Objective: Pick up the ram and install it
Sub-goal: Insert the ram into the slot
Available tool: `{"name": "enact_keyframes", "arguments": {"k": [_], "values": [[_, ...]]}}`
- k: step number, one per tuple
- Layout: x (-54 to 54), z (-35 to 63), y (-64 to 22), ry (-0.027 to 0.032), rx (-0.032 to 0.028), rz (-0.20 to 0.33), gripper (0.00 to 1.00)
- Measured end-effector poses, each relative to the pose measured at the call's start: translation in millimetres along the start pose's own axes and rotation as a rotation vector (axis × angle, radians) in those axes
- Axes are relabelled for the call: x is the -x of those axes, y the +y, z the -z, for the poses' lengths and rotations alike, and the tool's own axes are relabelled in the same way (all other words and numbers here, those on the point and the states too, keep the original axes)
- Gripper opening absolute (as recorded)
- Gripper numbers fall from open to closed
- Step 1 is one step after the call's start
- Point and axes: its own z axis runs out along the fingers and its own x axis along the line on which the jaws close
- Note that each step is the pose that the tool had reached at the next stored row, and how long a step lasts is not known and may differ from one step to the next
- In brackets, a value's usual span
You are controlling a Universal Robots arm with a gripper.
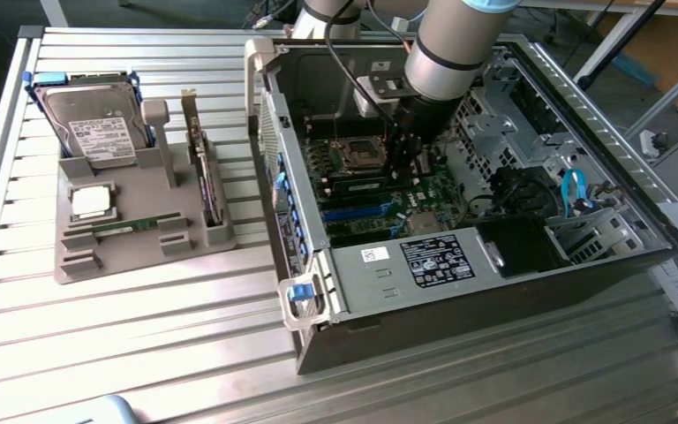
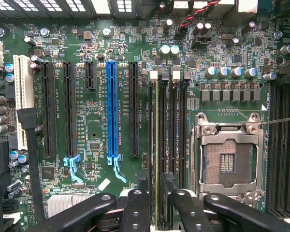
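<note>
A ram stick (image 2: pixel 157 135) stands edge-on in a memory slot of the motherboard (image 2: pixel 96 96), right beside the empty processor socket (image 2: pixel 227 162). My gripper (image 2: pixel 156 188) straddles the near end of that stick. One black finger (image 2: pixel 137 208) is on each side, with a narrow gap showing between each pad and the board, so the jaws stand slightly open. In the exterior view the gripper (image 1: pixel 408 168) reaches down into the open computer case (image 1: pixel 433 265), over the slots. A second, alike ram stick (image 1: pixel 127 226) lies on the grey holder (image 1: pixel 92 265) at the exterior view's left.
The grey holder also carries a hard drive (image 1: pixel 94 124), a silver processor chip (image 1: pixel 89 201) and an upright dark expansion card (image 1: pixel 204 168). Case walls, drive cages (image 1: pixel 551 230) and black cables (image 1: pixel 572 190) close in around the arm. Several expansion slots, one blue (image 2: pixel 112 111), lie beside the memory slots.
</note>
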Motion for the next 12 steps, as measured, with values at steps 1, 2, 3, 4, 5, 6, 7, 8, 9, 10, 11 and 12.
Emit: {"name": "enact_keyframes", "arguments": {"k": [1, 2, 3, 4, 5, 6, 7, 8, 9, 10, 11, 12], "values": [[0.0, 0.0, 0.0, 0.0000, 0.0000, 0.000, 0.25], [0.0, 0.0, 0.0, 0.0001, 0.0000, 0.000, 0.25], [0.0, 0.0, 0.0, 0.0001, 0.0000, 0.000, 0.25], [0.1, 0.8, 0.0, 0.0021, -0.0001, 0.000, 0.25], [0.2, 2.2, 0.0, 0.0048, 0.0000, 0.000, 0.25], [0.4, 4.5, -0.1, 0.0067, 0.0000, 0.000, 0.25], [0.6, 6.9, -0.1, 0.0079, 0.0000, 0.000, 0.25], [0.8, 9.0, -0.1, 0.0088, 0.0000, 0.000, 0.25], [0.9, 11.1, -0.1, 0.0093, 0.0000, 0.000, 0.25], [1.0, 13.3, -0.2, 0.0099, -0.0001, 0.000, 0.25], [1.2, 15.6, -0.2, 0.0105, -0.0001, 0.000, 0.25], [1.4, 19.0, -0.2, 0.0114, -0.0001, 0.000, 0.25]]}}
